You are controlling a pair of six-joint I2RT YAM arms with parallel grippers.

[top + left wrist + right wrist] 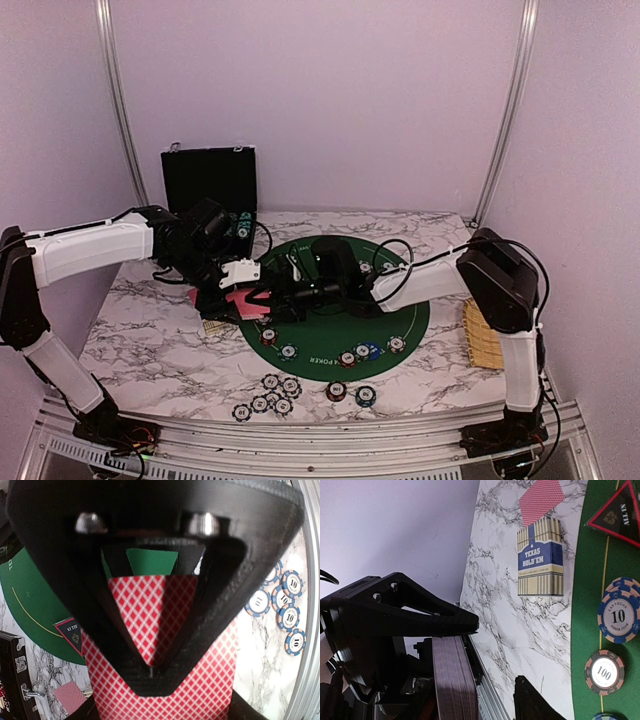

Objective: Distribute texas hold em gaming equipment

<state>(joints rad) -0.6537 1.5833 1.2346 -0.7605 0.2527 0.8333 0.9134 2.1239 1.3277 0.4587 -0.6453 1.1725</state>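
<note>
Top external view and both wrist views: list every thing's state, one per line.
left claw, shut on card deck
right claw, at the deck, opening unclear
black case, open, lid upright
card box, lying flat on the marble
loose card, face down by the box

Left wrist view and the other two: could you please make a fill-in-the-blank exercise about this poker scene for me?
1. The left gripper is shut on a deck of cards with ____ backs.
2. The card box on the marble table reads TEXAS ____.
3. The round mat with chips on it is ____.
Missing words: red; HOLD'EM; green.
</note>
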